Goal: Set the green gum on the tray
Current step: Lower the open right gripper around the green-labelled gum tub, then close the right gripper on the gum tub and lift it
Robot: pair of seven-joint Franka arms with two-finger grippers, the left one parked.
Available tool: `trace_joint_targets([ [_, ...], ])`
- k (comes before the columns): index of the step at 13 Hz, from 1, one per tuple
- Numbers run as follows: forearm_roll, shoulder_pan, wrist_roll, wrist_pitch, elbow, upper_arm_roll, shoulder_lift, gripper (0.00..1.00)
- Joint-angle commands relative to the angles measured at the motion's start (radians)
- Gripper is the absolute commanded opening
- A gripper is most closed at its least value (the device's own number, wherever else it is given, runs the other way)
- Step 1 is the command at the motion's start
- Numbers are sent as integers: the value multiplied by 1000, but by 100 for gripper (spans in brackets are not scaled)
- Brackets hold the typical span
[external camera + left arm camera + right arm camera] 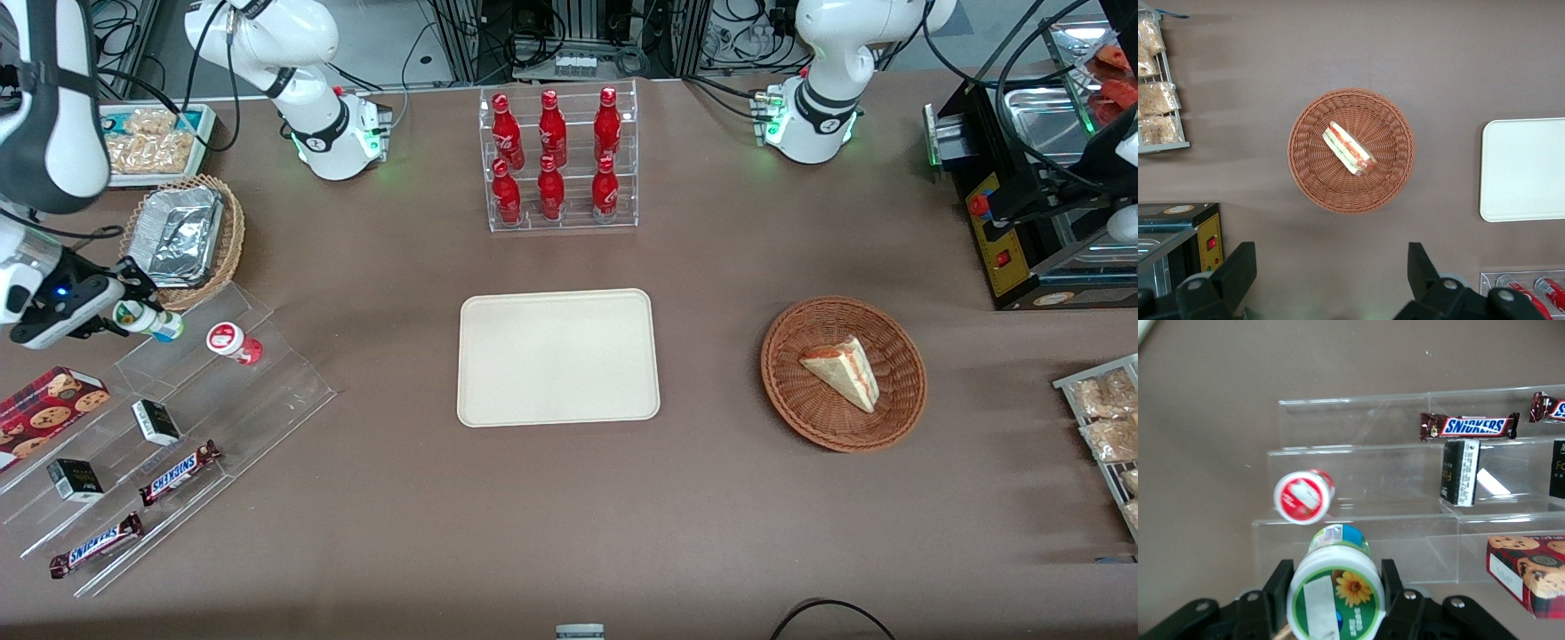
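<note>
Gripper (124, 307) clamping green gum (147, 320)

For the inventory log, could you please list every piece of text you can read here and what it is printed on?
"SNICKERS": two bars on the clear stepped stand.
Red bottles: white script, unreadable.
Green gum, held in the gripper above the stand: lid print unreadable.
Red-lidded canister, black boxes, cookie box: print unreadable.

The green gum (149, 321), a white canister with a green sunflower lid, hangs tilted in the gripper (124, 313) above the clear stepped rack; the beige tray (558, 357) lies flat mid-table, well apart.
</note>
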Motion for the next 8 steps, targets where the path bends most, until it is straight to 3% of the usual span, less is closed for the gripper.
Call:
trace_joint_targets([
  [1, 5, 100, 146, -157, 125, -4, 7, 0],
  [8, 19, 482, 723, -222, 245, -4, 76, 0],
])
